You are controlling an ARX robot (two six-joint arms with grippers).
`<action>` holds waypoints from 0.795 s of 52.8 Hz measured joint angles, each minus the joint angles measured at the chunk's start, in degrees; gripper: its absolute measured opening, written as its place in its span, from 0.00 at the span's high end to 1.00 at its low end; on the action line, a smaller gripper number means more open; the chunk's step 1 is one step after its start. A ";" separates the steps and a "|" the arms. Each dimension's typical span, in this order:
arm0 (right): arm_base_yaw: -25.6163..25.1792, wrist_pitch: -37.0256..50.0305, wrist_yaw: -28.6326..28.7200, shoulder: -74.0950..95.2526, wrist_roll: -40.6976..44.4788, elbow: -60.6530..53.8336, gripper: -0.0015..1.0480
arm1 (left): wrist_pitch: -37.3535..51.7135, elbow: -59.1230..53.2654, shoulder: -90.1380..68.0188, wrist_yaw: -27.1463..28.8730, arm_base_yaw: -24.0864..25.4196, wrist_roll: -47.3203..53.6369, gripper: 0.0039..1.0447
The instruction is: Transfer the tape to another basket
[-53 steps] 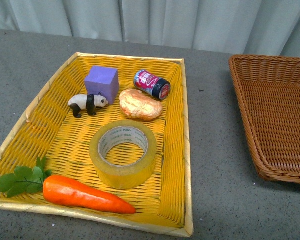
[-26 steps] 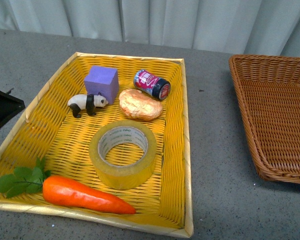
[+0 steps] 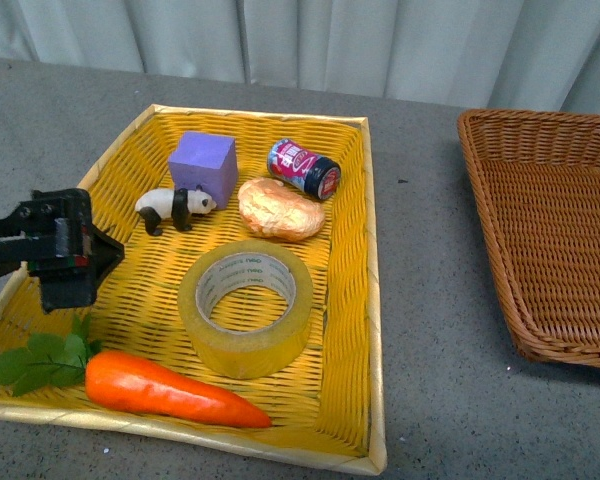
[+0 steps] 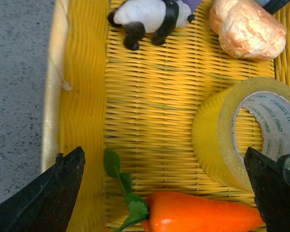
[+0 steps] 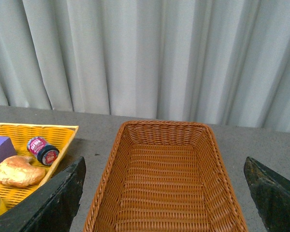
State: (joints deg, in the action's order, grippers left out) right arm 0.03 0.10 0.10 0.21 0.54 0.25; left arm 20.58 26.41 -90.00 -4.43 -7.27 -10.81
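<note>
Fingers update: the left fingers [image 4: 63, 193] are spread wide over the left side of the yellow tray [image 3: 375, 300], holding nothing. The tape [image 3: 246, 305] lies flat in the tray just right of them, with the carrot [image 3: 170, 390] nearer. The right fingers [image 5: 58, 198] are apart too, facing the brown basket [image 3: 500, 250] on the desk [image 3: 430, 350], well right of the tray.

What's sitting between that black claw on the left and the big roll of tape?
Nothing: in the front view, only the bare weave of the yellow tray separates the left gripper from the tape.

The bread roll [image 3: 281, 209] and carrot [image 3: 170, 390] crowd the tape [image 3: 250, 350].
</note>
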 joint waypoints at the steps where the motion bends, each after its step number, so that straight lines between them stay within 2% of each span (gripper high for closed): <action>1: 0.00 0.00 0.00 0.00 0.02 0.00 0.09 | 0.15 0.15 -0.48 0.04 -0.26 0.07 0.06; 8: 0.00 0.00 0.00 0.00 0.00 0.00 0.09 | 3.08 1.53 -3.93 0.76 -2.19 0.39 0.06; 27: 0.00 0.00 0.00 0.00 0.02 0.00 0.09 | 3.13 4.94 -8.22 0.79 -7.41 3.32 0.06; 42: 0.00 0.00 0.00 0.00 0.00 0.00 0.09 | 2.49 7.74 -12.68 0.20 -9.68 3.02 0.06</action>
State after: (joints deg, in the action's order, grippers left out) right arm 0.03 0.10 0.10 0.21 0.54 0.25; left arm 23.07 34.15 -102.67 -4.23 -16.95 -7.79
